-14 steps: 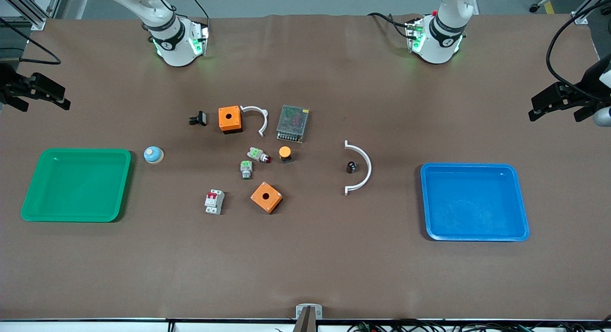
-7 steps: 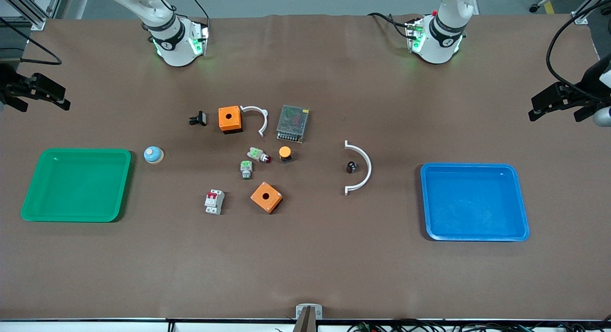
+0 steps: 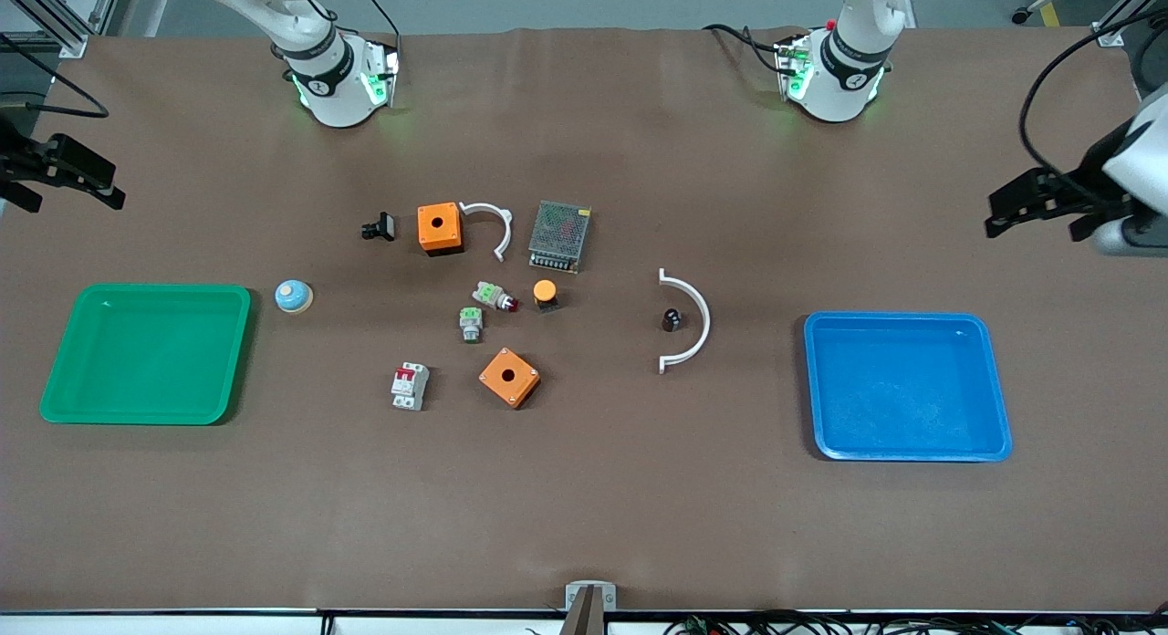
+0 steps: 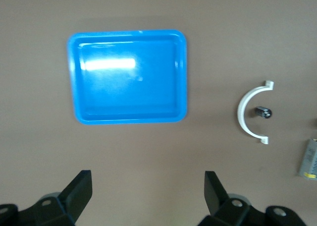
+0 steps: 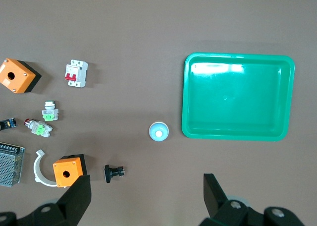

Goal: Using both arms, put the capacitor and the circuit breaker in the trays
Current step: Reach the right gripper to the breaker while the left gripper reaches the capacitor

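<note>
The capacitor [image 3: 672, 319], a tiny black cylinder with a pale end, lies on the table inside a white half ring [image 3: 703, 318]. It also shows in the left wrist view [image 4: 263, 112]. The circuit breaker [image 3: 411, 385], a white-grey block with red levers, lies beside an orange box [image 3: 509, 377]. It also shows in the right wrist view [image 5: 76, 74]. My left gripper [image 3: 1036, 217] is open and empty, over bare table at the left arm's end [image 4: 148, 196]. My right gripper [image 3: 68, 183] is open and empty, over bare table at the right arm's end [image 5: 147, 198].
A blue tray [image 3: 908, 452] lies toward the left arm's end and a green tray [image 3: 137, 419] toward the right arm's end. Around the middle lie a second orange box [image 3: 440, 228], a metal mesh box [image 3: 559, 235], grey-and-green push-buttons [image 3: 471, 324], a black clip part [image 3: 379, 226] and a blue-and-cream knob [image 3: 294, 296].
My left gripper has moved a little toward the middle of the table. My right gripper has shifted slightly toward the table's edge. The parts on the table have not moved.
</note>
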You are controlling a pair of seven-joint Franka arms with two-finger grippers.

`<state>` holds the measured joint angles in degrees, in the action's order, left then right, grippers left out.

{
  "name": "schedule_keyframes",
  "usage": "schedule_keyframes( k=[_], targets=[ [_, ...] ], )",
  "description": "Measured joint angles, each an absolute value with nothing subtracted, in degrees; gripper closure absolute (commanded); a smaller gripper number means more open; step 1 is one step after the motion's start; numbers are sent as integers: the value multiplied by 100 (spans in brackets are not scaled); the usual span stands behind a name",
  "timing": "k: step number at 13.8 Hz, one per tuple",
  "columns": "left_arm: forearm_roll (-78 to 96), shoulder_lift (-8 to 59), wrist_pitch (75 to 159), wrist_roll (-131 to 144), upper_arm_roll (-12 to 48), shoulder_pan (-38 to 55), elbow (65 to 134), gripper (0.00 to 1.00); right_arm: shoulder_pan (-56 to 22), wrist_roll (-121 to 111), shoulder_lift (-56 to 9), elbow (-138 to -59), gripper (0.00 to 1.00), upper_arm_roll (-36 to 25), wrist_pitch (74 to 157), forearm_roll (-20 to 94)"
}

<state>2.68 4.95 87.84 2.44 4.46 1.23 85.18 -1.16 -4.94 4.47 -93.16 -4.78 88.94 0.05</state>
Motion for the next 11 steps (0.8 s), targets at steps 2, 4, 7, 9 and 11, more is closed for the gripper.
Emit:
schedule_keyframes(
  k=[2,4,7,9,11],
  targets=[
    [571,795,8788,723,608,249,8535,0,-116,-494,231,-9326,0,-481,8933,-1],
    [679,1165,8861,1274,746,464,8542,0,-113,-494,-118,-9331,0,-492,9125,-3],
    [680,1731,9384,2201,790,1044,8550,0,-110,-494,-696,-9316,0,-503,9404,-9],
    [680,2080,9838,2779,794,1387,8552,0,-144,-485,-968,-9293,0,-494,9496,-7],
    [660,2394,10223,3290,795,1689,8555,0,-355,-121,-1082,-9305,0,-477,9704,74]
  ],
)
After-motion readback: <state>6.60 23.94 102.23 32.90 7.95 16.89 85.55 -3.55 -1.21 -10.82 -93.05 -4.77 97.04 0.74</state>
